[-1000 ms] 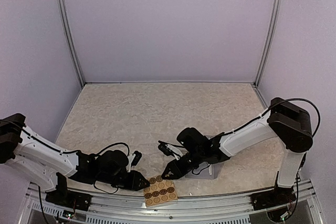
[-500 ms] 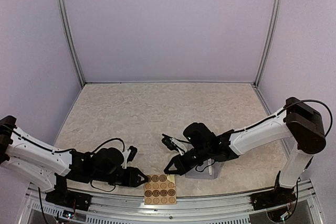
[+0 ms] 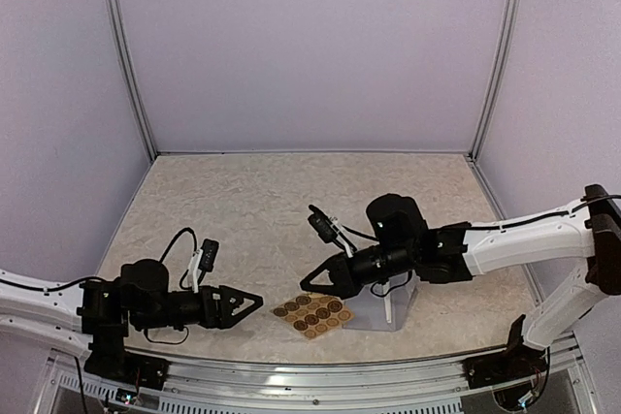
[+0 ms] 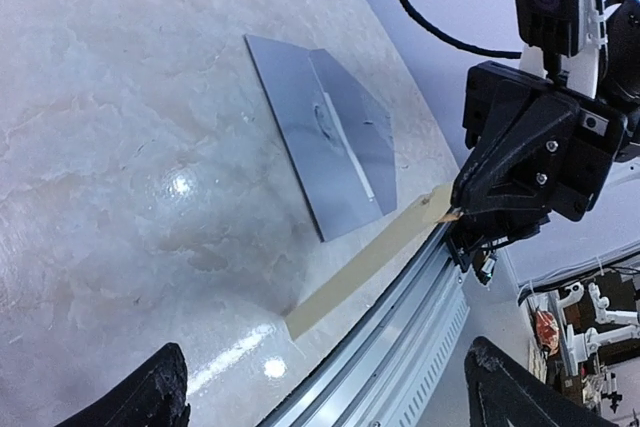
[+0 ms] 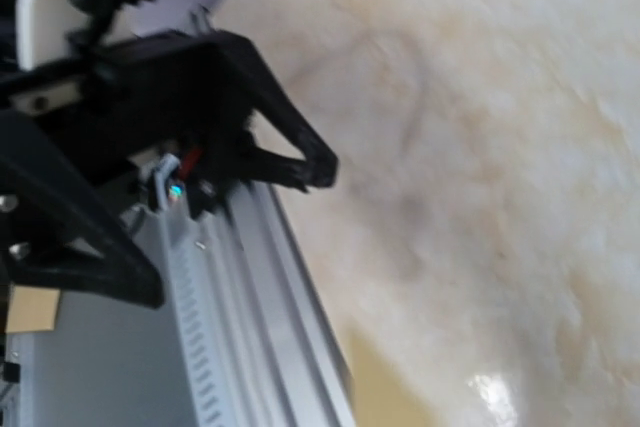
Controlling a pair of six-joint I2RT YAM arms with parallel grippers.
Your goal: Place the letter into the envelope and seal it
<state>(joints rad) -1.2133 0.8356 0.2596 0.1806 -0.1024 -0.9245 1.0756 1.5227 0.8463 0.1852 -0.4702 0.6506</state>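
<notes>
Tan sticker sheet [image 3: 315, 312] is what's moved. A second ago it sat right at the bench's near edge with the left gripper on its left side. In the top camera it now lies further in from that edge and skewed, with the right gripper [image 3: 309, 281] clenched on its upper-right corner. The left gripper [image 3: 247, 305] has let go, jaws spread wide, and lifted up and backed off a little to the left. So it's basically a handover, and my guess is the sealing bit comes next. The envelope [image 3: 400, 312] lies flat by the near edge, right of centre, partly under the right forearm and just beside the sheet. No letter is anywhere in sight, so maybe it's already inside, but I can't tell. The right arm is stretched long and low across from the right edge, and the left arm lies low along the near edge, pointing at the sheet. From the left wrist cam, its own fingertips [image 4: 165, 392] stand far apart with nothing between them. The sticker sheet [image 4: 360, 272] shows almost edge-on, one end pinched in the right gripper [image 4: 452, 215]. The grey envelope [image 4: 300, 117] lies flat beyond it, and whether its flap is down I can't tell. The right wrist cam is pretty smeared. I only get pale bench [image 5: 500, 147], the metal rail [image 5: 230, 327] and some black gripper hardware, and the grip itself doesn't show.
</notes>
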